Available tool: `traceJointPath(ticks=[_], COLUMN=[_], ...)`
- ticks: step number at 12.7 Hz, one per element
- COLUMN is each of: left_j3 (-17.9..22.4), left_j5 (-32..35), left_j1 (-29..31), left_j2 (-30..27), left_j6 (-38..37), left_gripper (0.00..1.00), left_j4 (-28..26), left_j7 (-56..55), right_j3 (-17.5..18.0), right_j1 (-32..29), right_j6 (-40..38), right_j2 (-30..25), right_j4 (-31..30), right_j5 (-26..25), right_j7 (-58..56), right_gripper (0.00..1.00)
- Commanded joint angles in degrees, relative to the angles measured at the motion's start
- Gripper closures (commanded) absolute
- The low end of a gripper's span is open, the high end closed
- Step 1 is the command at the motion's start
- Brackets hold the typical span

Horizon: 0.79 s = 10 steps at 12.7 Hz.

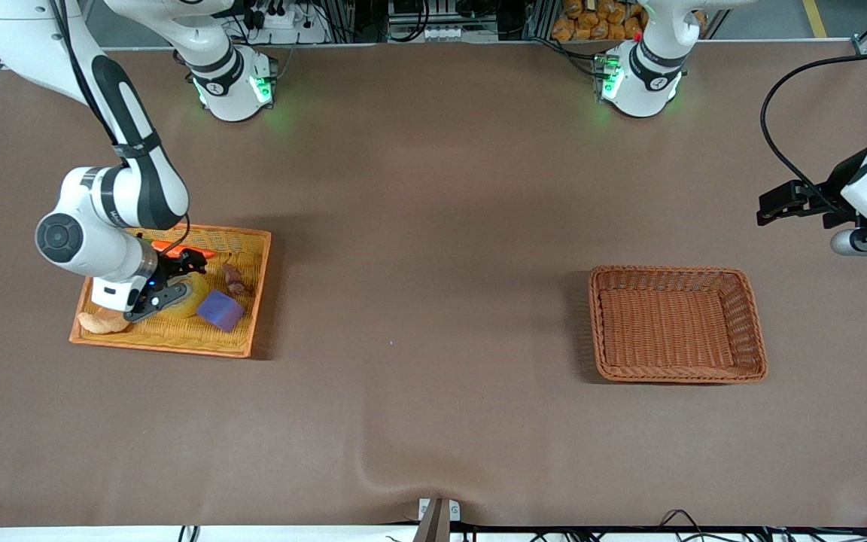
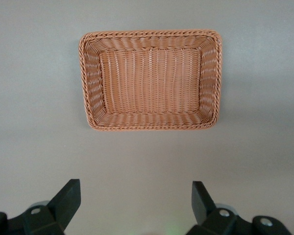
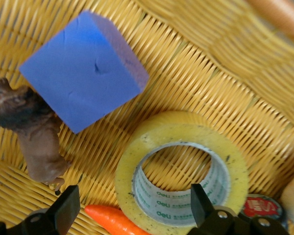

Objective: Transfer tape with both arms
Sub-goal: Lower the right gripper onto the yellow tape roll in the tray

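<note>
The yellow translucent tape (image 1: pixel 193 295) lies flat in the yellow wicker tray (image 1: pixel 170 348), with its grey core and open centre showing in the right wrist view (image 3: pixel 130 171). My right gripper (image 1: pixel 177 281) is low over the tape and open (image 3: pixel 133 196). One fingertip is over the ring's core and the other is past its outer edge; they hold nothing. My left gripper (image 1: pixel 772 207) waits open and empty (image 2: pixel 136 188) above the table at the left arm's end, beside the brown wicker basket (image 1: pixel 674 375).
In the tray, a purple cube (image 1: pixel 220 309) lies beside the tape (image 3: pixel 83 73), with an orange carrot (image 3: pixel 115 220), a brown toy animal (image 3: pixel 34 132), a pale bread-like piece (image 1: pixel 102 322) and a small dark roll (image 3: pixel 257 208). The brown basket (image 2: pixel 149 34) holds nothing.
</note>
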Motion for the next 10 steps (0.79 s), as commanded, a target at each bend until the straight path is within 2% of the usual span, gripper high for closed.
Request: traceJointPath(ticks=[1,4,5,6,7,8,10], left_j3=[-0.1,-0.1,-0.1,-0.4,-0.5,-0.6,-0.7], left_j5=[-0.1,-0.1,-0.1,0.0,0.3,1.2,1.5], left_j1=[-0.1,-0.2,-0.7,-1.0,-1.8,-2.5,-2.9], left_j2=[1.2,2.7,3.4,4.3,4.6,4.5,4.5], left_j6=[-0.9,1.7,2.6,2.6,2.6,2.6,2.6], left_gripper=[0.00,0.00,0.00,0.00,0.00,0.00,0.00], left_j4=[1.1,1.9,2.9,4.1,4.7,4.7,4.8], left_j7=[-0.3,0.2,0.7,0.7,0.7,0.7,0.6], right_j3=[0.0,0.1,0.1,0.1,0.1,0.1,0.2], right_j1=[0.8,-1.7,-1.6,-1.1,-0.6,-0.6,-0.3], right_j6=[1.8,4.6,4.8,4.4,3.7,1.6,-9.2], right_j2=[0.7,5.2,5.3,4.8,4.0,2.0,-3.6], right_j4=[-1.5,-1.6,-1.5,-1.3,-1.0,-0.4,5.9], right_j5=[-0.6,-0.1,0.0,0.0,0.0,0.0,0.0], right_j7=[-0.7,-0.6,-0.6,-0.6,-0.2,0.1,1.3], right_gripper=[0.00,0.47,0.62,0.86,1.00,1.00,1.00])
